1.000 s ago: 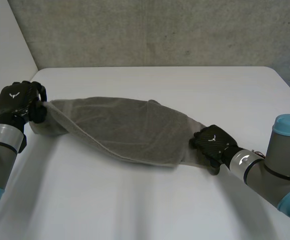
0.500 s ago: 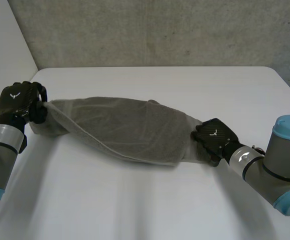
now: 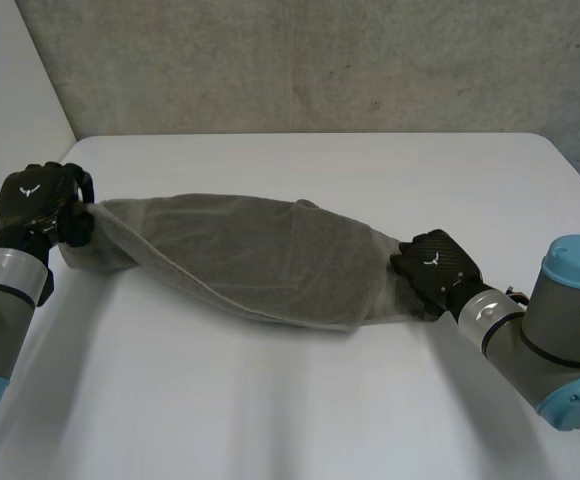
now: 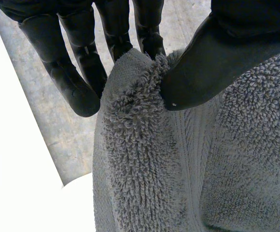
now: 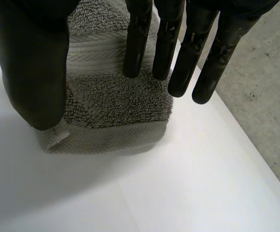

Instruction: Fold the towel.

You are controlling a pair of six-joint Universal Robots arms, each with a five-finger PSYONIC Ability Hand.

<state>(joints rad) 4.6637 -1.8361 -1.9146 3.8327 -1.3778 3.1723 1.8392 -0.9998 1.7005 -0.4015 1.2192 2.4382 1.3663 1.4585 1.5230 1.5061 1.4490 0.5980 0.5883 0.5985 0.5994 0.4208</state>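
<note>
Change over the last second: The right hand (image 3: pixel 435 265) has been shifted slightly toward the far side of the table (image 3: pixel 300 410), and it has been kept at the right end of the towel (image 3: pixel 260 255) throughout.

Unchanged: The left hand (image 3: pixel 35 200) and the towel's left end are found where they were. The long sagging line of the cloth's near edge has been kept much the same.

Towel: A grey terry towel is seen stretched lengthwise across the white table between the two hands. It is doubled over itself, and its upper layer is draped down toward the camera.

Towel and left hand: The left end is raised off the table and gathered at the hand. In the left wrist view a bunched fold of the cloth (image 4: pixel 140 159) is pinched between the thumb (image 4: pixel 212 63) and the fingertips (image 4: pixel 149 41), so a firm grip on the towel is shown.

Towel and right hand: The right end is laid flat on the table beneath the hand. In the right wrist view the fingers (image 5: pixel 140 43) are held straight and slightly spread above the striped border of the cloth (image 5: pixel 116 101). The thumb (image 5: pixel 34 63) is set over the corner nearest it. No cloth is gathered or clasped there, and the hand is seen unclenched.

Setting: A grey concrete wall (image 3: pixel 320 60) is seen behind the table's far edge.
</note>
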